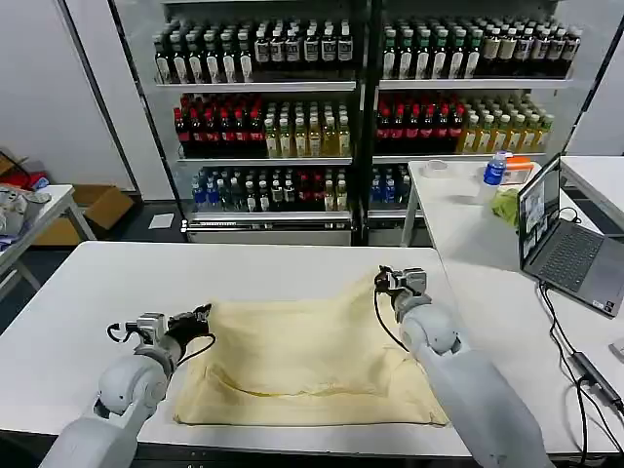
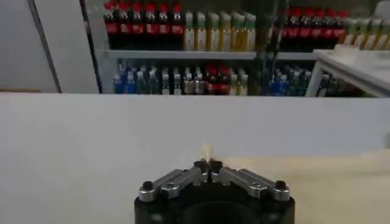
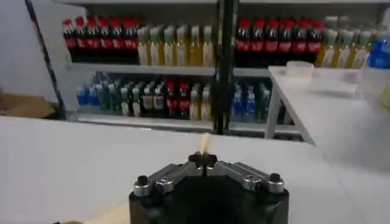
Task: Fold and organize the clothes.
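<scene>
1. T-shirt (image 1: pixel 310 363) lies mostly flat on the white table (image 1: pixel 88 292), pale yellow, already doubled over into a rough rectangle, with a crease near the front edge.
2. Left gripper (image 1: pixel 202 314) is at the shirt's far left corner. In the left wrist view the fingers (image 2: pixel 200 165) are pressed together, with a sliver of yellow cloth sticking up from between the tips, so they are pinching that corner.
3. Right gripper (image 1: pixel 382 281) is at the far right corner, which stands peaked above the rest of the cloth. Right wrist view: fingers (image 3: pixel 195 159) closed on a thin yellow edge.
4. Why both corners: holding the far edge at each end keeps it spread, though slack, between the two sets of fingertips, so it can be carried over in one go.
5. My read: mid-fold, and the likely next move brings that edge toward the near hem.
6. Risk: thin pinch, so a corner could slip out.
</scene>
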Tool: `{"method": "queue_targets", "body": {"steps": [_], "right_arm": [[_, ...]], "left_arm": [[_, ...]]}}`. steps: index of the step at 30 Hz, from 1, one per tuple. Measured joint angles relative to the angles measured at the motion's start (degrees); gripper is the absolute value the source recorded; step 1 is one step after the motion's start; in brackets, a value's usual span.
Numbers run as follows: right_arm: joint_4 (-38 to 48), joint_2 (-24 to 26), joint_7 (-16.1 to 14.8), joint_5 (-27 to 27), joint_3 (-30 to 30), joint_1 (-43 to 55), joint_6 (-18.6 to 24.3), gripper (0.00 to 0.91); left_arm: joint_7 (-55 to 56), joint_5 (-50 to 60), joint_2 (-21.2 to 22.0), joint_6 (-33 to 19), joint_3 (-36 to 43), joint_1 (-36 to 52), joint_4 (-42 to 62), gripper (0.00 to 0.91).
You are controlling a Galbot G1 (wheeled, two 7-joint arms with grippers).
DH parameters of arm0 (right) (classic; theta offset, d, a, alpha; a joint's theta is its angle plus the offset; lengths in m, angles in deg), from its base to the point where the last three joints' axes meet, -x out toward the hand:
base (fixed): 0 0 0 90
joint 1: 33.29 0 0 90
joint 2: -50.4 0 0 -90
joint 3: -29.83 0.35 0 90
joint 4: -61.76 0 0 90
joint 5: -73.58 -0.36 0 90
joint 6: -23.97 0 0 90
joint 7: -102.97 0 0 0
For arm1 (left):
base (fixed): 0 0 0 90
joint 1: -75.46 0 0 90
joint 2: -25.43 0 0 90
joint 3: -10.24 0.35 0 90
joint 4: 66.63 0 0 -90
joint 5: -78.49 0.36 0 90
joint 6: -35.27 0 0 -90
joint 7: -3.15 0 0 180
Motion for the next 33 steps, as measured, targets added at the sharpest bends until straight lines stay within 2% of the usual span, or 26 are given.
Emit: {"method": "queue_targets", "body": {"steps": [13, 21, 33], "right_arm": [[-16.97, 6.52, -0.68, -1.25, 8.58, -14.37, -1.69, 0.0], [-25.51, 8.75, -0.67, -1.46, 14.1, -23.61, -3.01, 0.0], [-31.8, 9.61, -0.32, -0.95, 18.43, -33.92, -3.51, 0.0]], "left_arm": [[-0.75, 1.79, -0.93, -0.17, -4.58, -7.75, -8.84, 0.01], [-1.37, 3.77, -1.38, -0.14, -6.98, -14.33, -14.5, 0.01], [-2.68, 7.21, -0.33, -0.03, -9.06, -22.48, -19.01, 0.01]]}}
